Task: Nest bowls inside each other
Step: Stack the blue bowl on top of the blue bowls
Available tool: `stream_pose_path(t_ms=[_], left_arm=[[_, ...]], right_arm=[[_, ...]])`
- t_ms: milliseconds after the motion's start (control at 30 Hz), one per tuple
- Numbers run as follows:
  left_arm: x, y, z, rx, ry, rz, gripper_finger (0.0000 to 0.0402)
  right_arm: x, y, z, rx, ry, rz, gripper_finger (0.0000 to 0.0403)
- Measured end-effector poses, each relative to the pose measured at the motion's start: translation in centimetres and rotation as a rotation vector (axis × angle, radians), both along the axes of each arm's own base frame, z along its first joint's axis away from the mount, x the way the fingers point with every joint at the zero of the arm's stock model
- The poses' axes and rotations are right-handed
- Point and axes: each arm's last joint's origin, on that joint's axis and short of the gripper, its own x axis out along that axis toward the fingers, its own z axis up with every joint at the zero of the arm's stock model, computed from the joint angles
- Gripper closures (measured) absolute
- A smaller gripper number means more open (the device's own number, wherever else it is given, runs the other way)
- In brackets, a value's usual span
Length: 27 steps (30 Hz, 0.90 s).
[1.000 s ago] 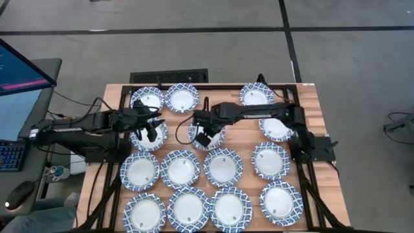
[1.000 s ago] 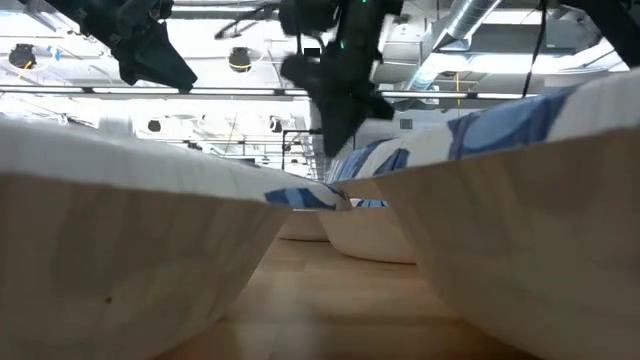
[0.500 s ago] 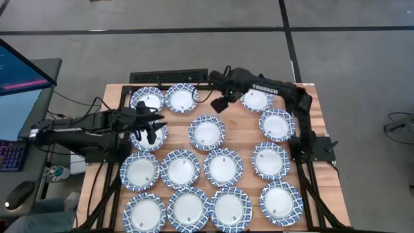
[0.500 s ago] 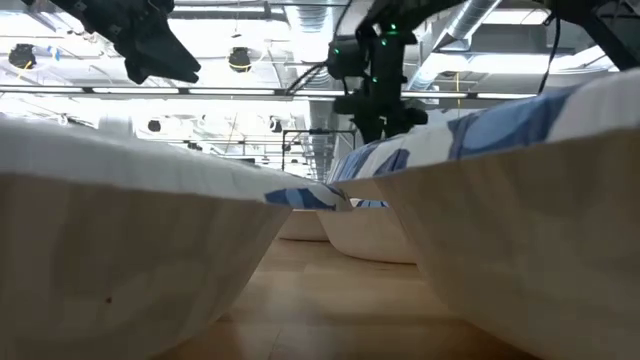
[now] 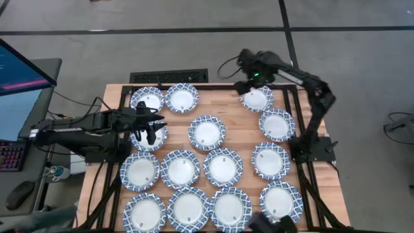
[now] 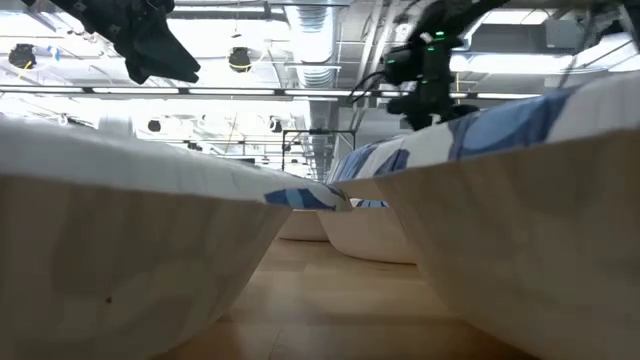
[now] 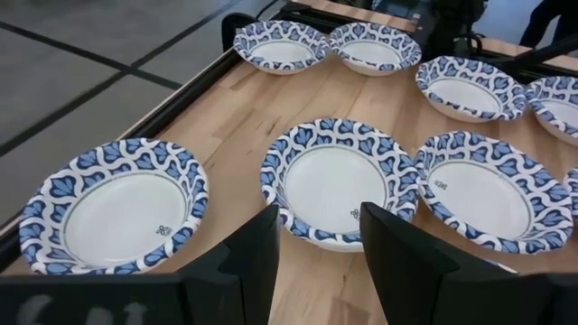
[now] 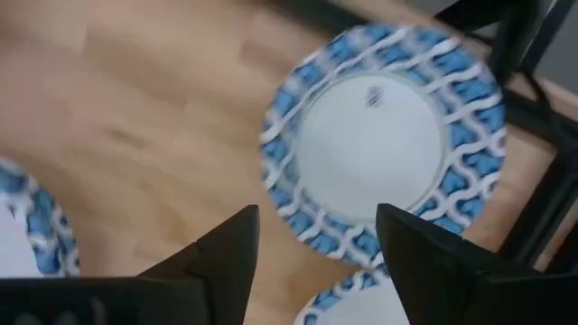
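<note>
right end effector (image 5: 244, 86) is partly open and empty, hovering just beside the far-corner bowl (image 5: 257, 98), way nearer than the left arm

- Floor (image 5: 162, 45): grey, smooth, crossed by dark seam lines.
- Worktop (image 5: 226, 120): light wood planks, bordered by a black metal frame (image 5: 116, 188).
- Monitor (image 5: 22, 71): lit screen, beside the worktop's left edge; a keyboard (image 5: 10, 155) lies below it.
- Floor vent (image 5: 169, 77): dark grille, just beyond the worktop's far edge.
- Ceiling (image 6: 300, 60): exposed silver ducts and pipes, brightly lit.
</note>
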Motion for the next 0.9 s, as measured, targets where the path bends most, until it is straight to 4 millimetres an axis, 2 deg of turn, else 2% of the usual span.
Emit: stream_pose_path(t_ms=[100,200,400,533,833,900], left_arm=[[0.0,0.1,0.0,0.004,0.001,0.004,0.0255],[0.0,0.3,0.0,0.013,0.004,0.011,0.0255],[-0.1,0.6,0.0,0.013,0.004,0.038,0.0255],[-0.1,0.8,0.0,-0.001,-0.001,0.051,0.0255],[-0.2,0.8,0.0,-0.030,-0.007,0.061,0.0255],[-0.2,0.8,0.0,-0.033,-0.008,0.064,0.0255]], right_arm=[[-2.7,0.1,-0.1,0.015,-0.107,-0.058,0.0169],[-3.3,1.3,-2.4,0.055,-0.151,-0.065,0.0177],[-2.3,3.8,-5.4,0.043,-0.063,0.004,0.0181],[-2.0,3.6,-6.7,0.007,-0.018,0.035,0.0175],[-0.5,3.0,-10.8,0.073,0.063,0.100,0.0168],[-0.2,3.0,-11.0,0.071,0.062,0.119,0.0168]])
